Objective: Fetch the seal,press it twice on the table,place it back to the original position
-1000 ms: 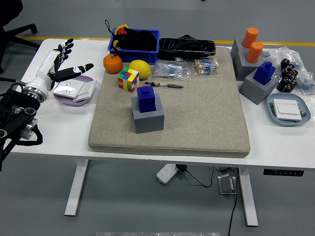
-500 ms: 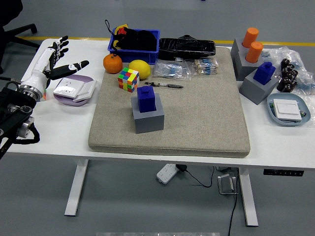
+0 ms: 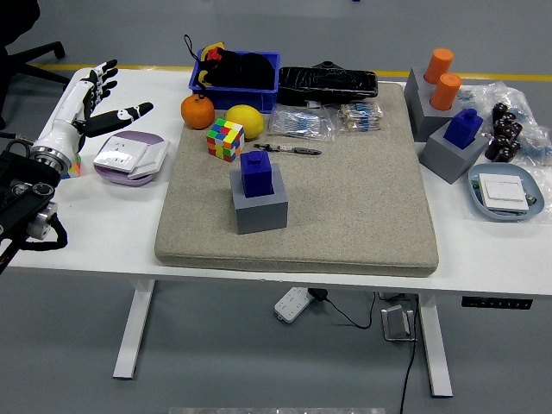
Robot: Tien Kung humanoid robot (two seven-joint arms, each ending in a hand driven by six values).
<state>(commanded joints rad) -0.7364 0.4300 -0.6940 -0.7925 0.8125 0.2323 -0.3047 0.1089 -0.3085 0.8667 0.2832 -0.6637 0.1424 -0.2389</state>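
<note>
A dark blue seal (image 3: 257, 172) stands upright in a grey block holder (image 3: 260, 204) on the beige mat (image 3: 345, 198), left of the mat's centre. My left hand (image 3: 102, 97) hovers over the table's far left edge, well left of the seal. Its white fingers (image 3: 93, 82) are spread and hold nothing. A second blue seal (image 3: 464, 126) sits in another grey holder (image 3: 452, 153) at the right. The right arm is out of the picture.
A lilac and white device (image 3: 130, 157) lies just right of my left hand. An orange (image 3: 197, 110), a lemon (image 3: 244, 118), a colour cube (image 3: 224, 139) and a blue bin (image 3: 240, 71) stand behind the seal. Orange cylinders (image 3: 442, 78) and a tray (image 3: 504, 194) are at the right.
My left hand has drawn back to the left and slightly up, away from the lilac device, with its fingers still spread. The seal and holder have not moved.
</note>
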